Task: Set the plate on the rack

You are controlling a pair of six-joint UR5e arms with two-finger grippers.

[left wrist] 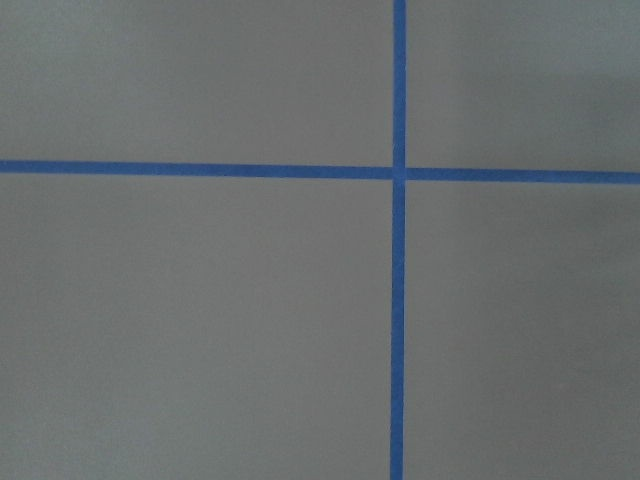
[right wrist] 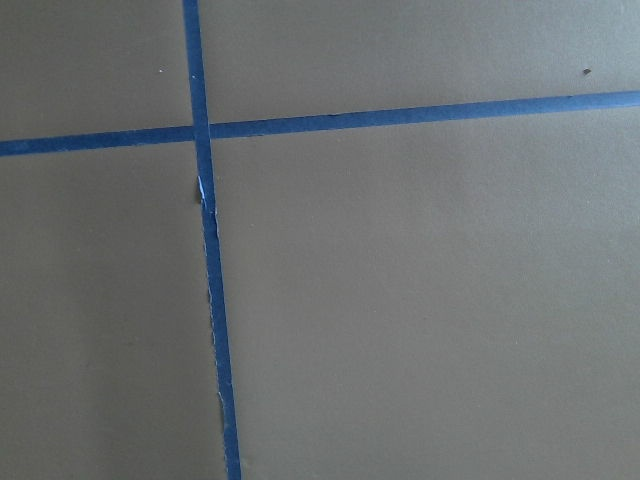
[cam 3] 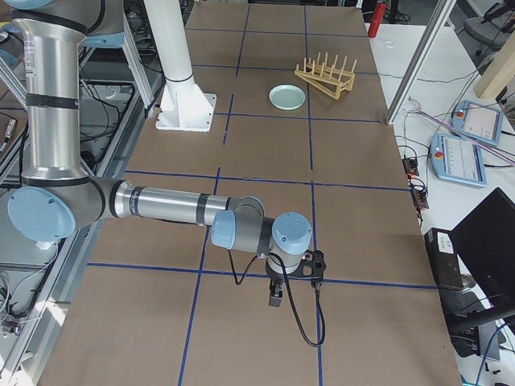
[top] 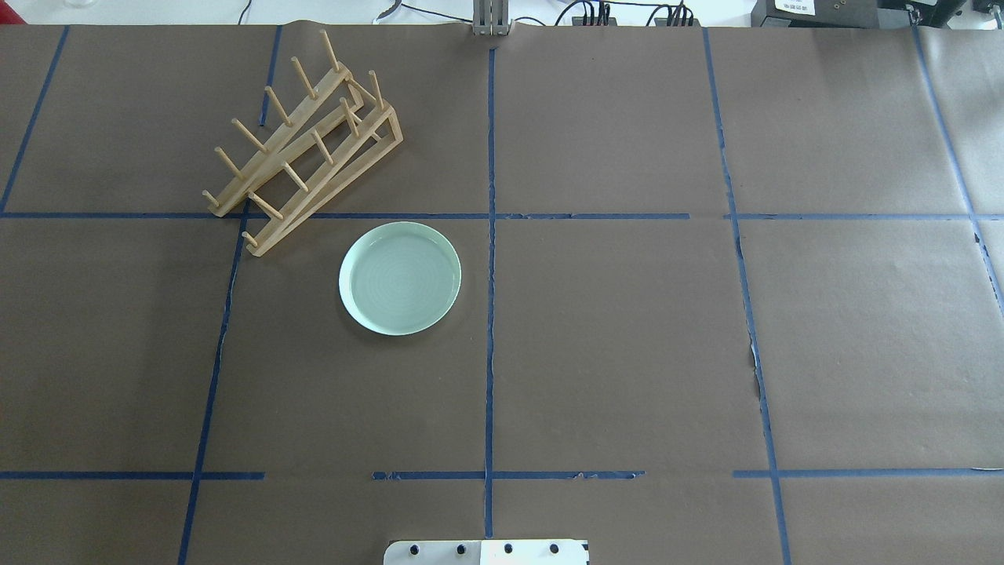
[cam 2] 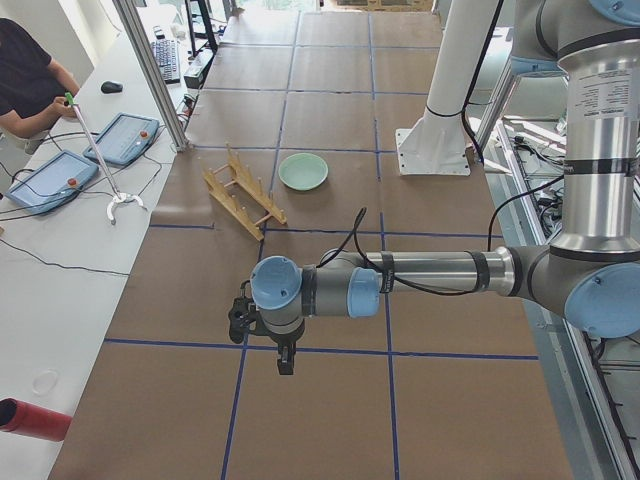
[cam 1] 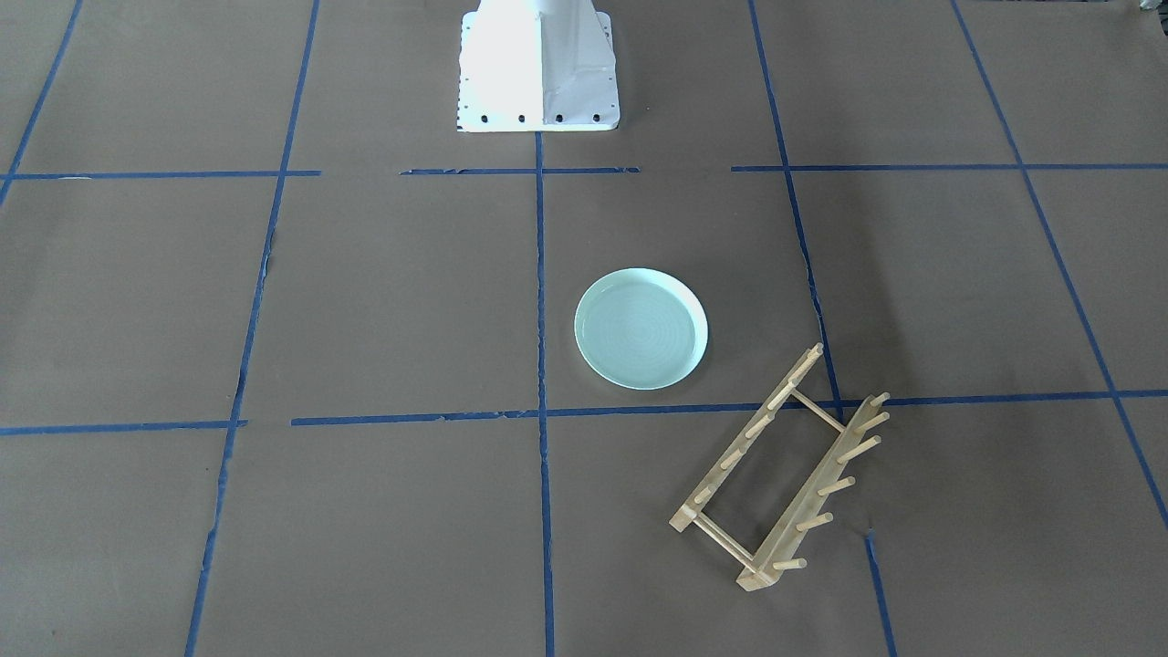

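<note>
Left pincer [cam 2: 285, 362], right pincer [cam 3: 275, 299]: open or closed, cannot tell. Mint-green plate [top: 400, 278]: lies flat beside wooden dish rack [top: 302, 149]; likely rigid, slick, breakable; best pinched across rim.

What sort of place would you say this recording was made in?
Most likely a robotics lab workcell: a table papered brown and gridded with blue tape, the left arm reaching over it, and an operator with what look like teach pendants on a side bench.
</note>
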